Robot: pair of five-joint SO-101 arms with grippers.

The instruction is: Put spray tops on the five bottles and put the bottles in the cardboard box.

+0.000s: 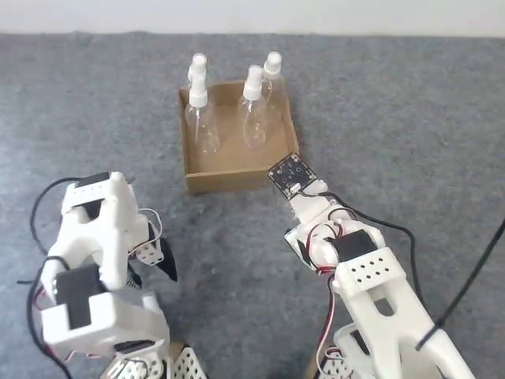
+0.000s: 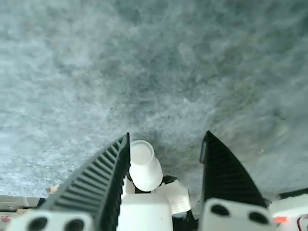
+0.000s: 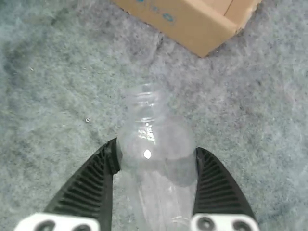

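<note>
Now, the left jaws [image 2: 167, 136] are open but not yet around a white spray top [image 2: 142, 168], clear of both jaws on the robot's side of them, its flat end tipped up toward the camera, low in the left wrist view. Over to the right jaws [image 3: 155, 148]: they are clamped on the shoulder of a clear bottle [image 3: 156, 178], one jaw on each side, neck bare and open, lying out ahead of them over the grey table [image 3: 57, 86]. Just past that neck, at the upper edge of the right wrist view, is a corner of the cardboard box [image 3: 192, 21], near but not touching. From the high view the box sits upper centre, and inside it stand four capped bottles [image 1: 251, 118], upright, two toward each side. The left arm [image 1: 102, 237] sits lower left, the right arm [image 1: 371, 276] lower right, its wrist just beside the box's near right corner.
</note>
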